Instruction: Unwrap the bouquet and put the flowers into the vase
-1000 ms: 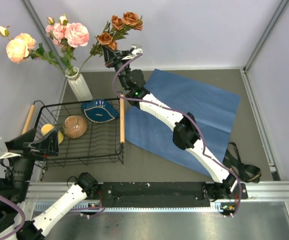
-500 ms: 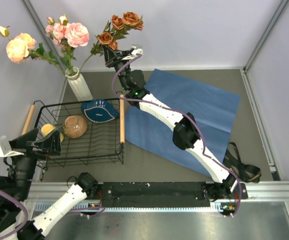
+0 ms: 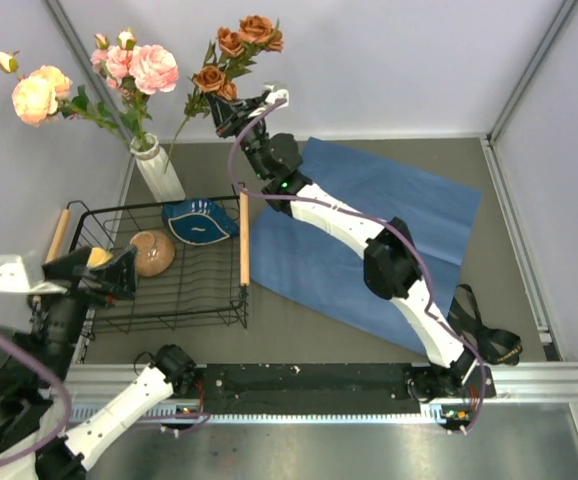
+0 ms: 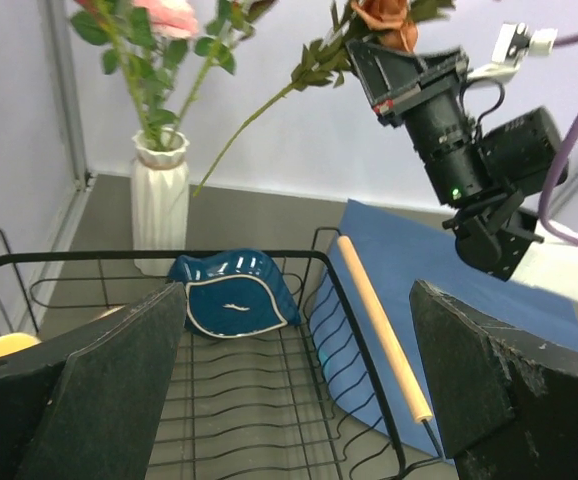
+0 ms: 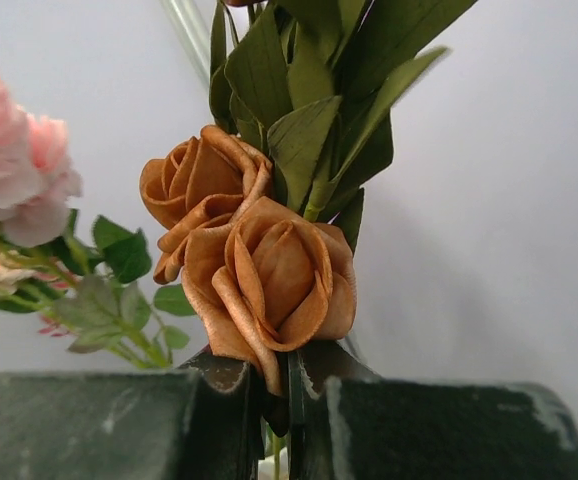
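top view
vase [image 3: 157, 168]: upper left, upright on the worktop [image 3: 299, 335], just behind the wire basket [image 3: 169, 300]
pink and peach roses [image 3: 134, 68]: stems in the vase, heads fanned toward the upper-left corner
rust-orange flowers [image 3: 237, 48]: top centre, above and right of the vase; the stem slants down-left toward it
right jaws: shut on that stem just below the blooms, arm stretched from lower right to top centre
blue paper sheet [image 3: 389, 210]: unfolded and flat, centre right, under the right arm
black ribbon [image 3: 484, 335]: loose on the worktop, lower right, near the sheet's lower edge
basket contents: blue dish [image 3: 201, 222] at the back, brown bowl [image 3: 152, 252] left of centre, yellow cup [image 3: 97, 258] half hidden by the left arm
wooden rod [image 3: 243, 240]: along the basket's right rim
left jaws: lower left, above the basket's near-left corner

left wrist view
left jaws: spread wide, one finger in each lower corner, nothing held — only the basket shows between them
rust-orange stem: runs from the right jaws at upper right down to a point just right of the vase wall, below the rim; can't tell if it's in the mouth

right wrist view
right jaws: pinched tight on the thin green stem at bottom centre, two rust-orange blooms sitting directly above the fingers [image 5: 89, 425]
pink roses: blurred, left edge
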`<state>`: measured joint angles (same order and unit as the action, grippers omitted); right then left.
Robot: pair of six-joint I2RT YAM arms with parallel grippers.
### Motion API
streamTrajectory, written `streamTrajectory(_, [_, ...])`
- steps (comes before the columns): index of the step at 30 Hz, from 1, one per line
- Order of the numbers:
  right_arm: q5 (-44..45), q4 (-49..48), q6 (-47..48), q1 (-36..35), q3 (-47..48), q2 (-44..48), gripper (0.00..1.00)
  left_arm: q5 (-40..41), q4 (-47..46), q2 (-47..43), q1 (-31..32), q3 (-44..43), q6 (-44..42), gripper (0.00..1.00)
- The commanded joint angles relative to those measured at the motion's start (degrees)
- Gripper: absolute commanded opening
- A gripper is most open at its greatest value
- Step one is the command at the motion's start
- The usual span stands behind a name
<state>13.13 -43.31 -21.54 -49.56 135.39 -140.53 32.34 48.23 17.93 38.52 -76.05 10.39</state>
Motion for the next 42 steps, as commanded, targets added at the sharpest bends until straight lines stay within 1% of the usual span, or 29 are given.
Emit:
streamTrajectory(1, [-6.88, -7.57, -0.52, 1.83, -11.52, 15.1, 0.0, -6.66, -1.29, 9.12, 0.32, 0.11, 1.99, 0.99])
streamTrajectory(3, [-8.55, -7.76, -1.48, 2.36, -12.87, 17.29, 0.0, -8.42, -1.73, 12.64, 0.32, -0.5, 3.22, 0.99])
streamTrajectory(5, [-12.83, -6.01, -3.93, 3.68, -13.48, 18.09, 0.0, -12.46, -2.78, 16.84, 0.32, -2.07, 4.02, 0.99])
streamTrajectory(7, [-16.71, -5.91, -5.09, 4.82, -16.63, 20.37, 0.0, -16.67, -3.31, 20.28, 0.32, -6.2, 4.46, 0.99])
streamTrajectory(8, [-19.77, -5.82, -5.35, 5.26, -17.96, 21.51, 0.0, -18.08, -4.1, 23.87, 0.32, -7.87, 4.37, 0.99])
streamTrajectory(10, [-23.39, -4.68, -5.97, 7.01, -21.81, 25.03, 0.0, -20.72, -4.63, 27.4, 0.24, -13.49, 3.85, 0.97])
streamTrajectory(11, [-27.76, -4.42, -7.19, 7.72, -22.97, 26.26, 0.0, -21.87, -5.16, 31.33, 0.24, -15.6, 3.32, 0.96])
streamTrajectory(12, [-29.8, -3.72, -7.9, 8.33, -24.2, 27.32, 0.0, -22.92, -5.07, 33.37, 0.15, -20.49, 2.71, 0.96])
streamTrajectory(13, [-31.83, -3.71, -8.69, 9.21, -26.91, 29.94, 0.0, -23.72, -4.81, 35.57, 0.06, -23.24, 1.66, 0.95])
streamTrajectory(14, [-35.94, -3.71, -10.26, 10.7, -28.07, 30.92, 0.0, -25.64, -3.85, 40.29, -0.55, -29.18, 0.95, 0.91])
streamTrajectory(15, [-37.89, -3.8, -11.15, 11.41, -29.38, 32.15, 0.0, -27.22, -2.97, 42.6, -1.08, -32.29, 0.34, 0.89])
streamTrajectory(16, [-40.0, -3.89, -12.72, 12.72, -31.4, 33.99, 0.0, -29.15, -2.09, 47.58, -2.04, -35.54, -0.28, 0.87])
streamTrajectory(17, [-44.02, -3.97, -13.35, 13.34, -32.38, 35.05, 0.0, -36.66, -1.13, 49.89, -6.14, -41.83, -0.11, 0.84])
streamTrajectory(18, [-45.63, -3.98, -14.05, 13.78, -33.34, 35.93, 0.0, -41.52, 0.19, 52.09, -9.57, -44.33, 0.59, 0.8])
streamTrajectory(19, [-48.69, -4.06, -15.19, 14.31, -34.92, 37.59, 0.0, -46.96, -0.06, 55.33, -13.61, -45.84, 3.73, 0.76])
streamTrajectory(20, [-50.11, -4.5, -16.16, 15.45, -35.72, 38.31, 0.0, -56.5, -1.46, 56.15, -20.26, -46.11, 5.32, 0.72])
streamTrajectory(22, [-53.44, -6.96, -20.53, 16.68, -37.04, 39.19, 0.0, -60.0, -5.15, 57.73, -22.61, -45.24, 5.26, 0.71])
streamTrajectory(24, [-56.18, -8.28, -23.53, 18.09, -35.91, 38.67, 0.0, -67.29, -7.61, 59.23, -24.02, -45.32, 4.29, 0.78])
streamTrajectory(25, [-58.37, -9.59, -25.81, 18.27, -35.55, 38.4, 0.0, -69.93, -7.8, 61.32, -24.28, -45.59, 4.46, 0.83])
streamTrajectory(27, [-60.05, -10.48, -27.76, 18.88, -34.15, 37.26, 0.0, -72.32, -7.62, 63.44, -24.64, -47.17, 4.98, 0.91])
streamTrajectory(29, [-62.6, -11.44, -30.39, 18.97, -32.74, 36.04, 0.0, -73.81, -8.41, 65.64, -24.64, -47.35, 5.69, 0.92])
streamTrajectory(32, [-64.62, -13.89, -33.91, 18.97, -30.98, 34.63, 0.0, -77.07, -9.03, 67.67, -24.64, -47.26, 7.1, 0.82])
streamTrajectory(33, [-64.89, -14.34, -34.61, 18.97, -30.37, 34.27, 0.0, -76.99, -8.94, 68.02, -24.64, -47.09, 7.18, 0.75])
streamTrajectory(36, [-65.42, -16.01, -37.16, 19.06, -29.92, 33.48, 0.0, -77.69, -8.85, 67.76, -24.55, -45.51, 6.84, 0.67])
streamTrajectory(37, [-65.68, -16.54, -38.22, 19.06, -29.84, 33.39, 0.0, -78.47, -9.2, 67.59, -24.55, -44.63, 6.92, 0.63])
streamTrajectory(39, [-66.03, -17.07, -38.93, 19.06, -29.49, 32.87, 0.0, -78.83, -10.61, 67.41, -24.55, -43.83, 7.53, 0.59])
streamTrajectory(40, [-66.3, -17.07, -39.1, 18.98, -29.48, 32.78, 0.0, -79.79, -10.96, 67.58, -24.55, -43.66, 7.88, 0.55])
streamTrajectory(42, [-66.56, -16.9, -39.19, 18.98, -29.31, 32.69, 0.0, -80.59, -11.84, 68.11, -24.55, -43.83, 9.02, 0.52])
